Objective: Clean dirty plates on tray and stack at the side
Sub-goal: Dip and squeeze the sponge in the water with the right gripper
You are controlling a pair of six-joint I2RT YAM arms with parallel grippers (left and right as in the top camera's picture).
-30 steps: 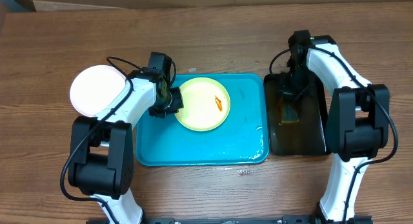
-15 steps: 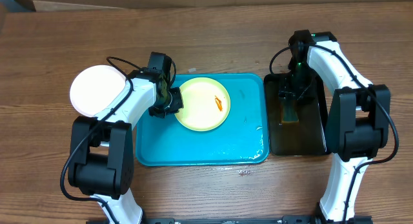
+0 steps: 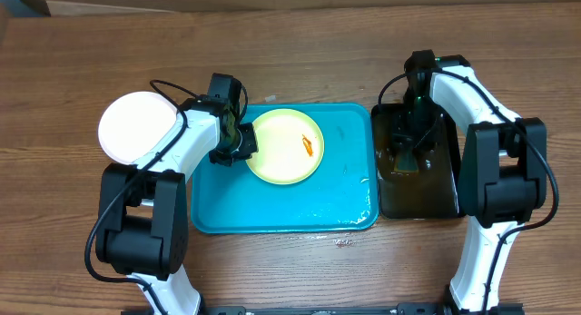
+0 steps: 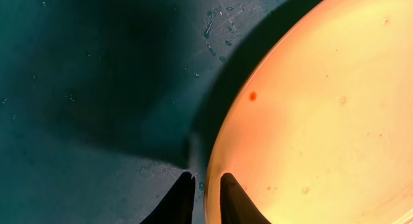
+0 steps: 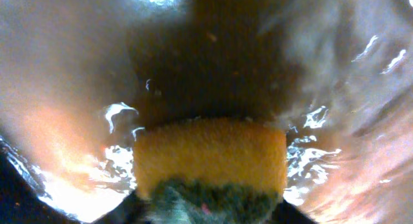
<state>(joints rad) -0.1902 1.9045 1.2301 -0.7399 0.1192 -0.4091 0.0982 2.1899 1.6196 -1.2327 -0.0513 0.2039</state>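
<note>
The pale yellow-green plate lies in the blue tray, near the middle of its far edge. It has a red-orange smear on it. The left jaws are slightly open around the plate's left rim, one tip on each side. A white plate sits off to the left on the desk.

Over in the black tray, the right jaws are down at the wet yellow sponge. I cannot tell if they are squeezing it or just around it. If they lift with a loose hold, the sponge could drop and splash. The plate is not held yet, so a hard rub could make it slip or tip.
</note>
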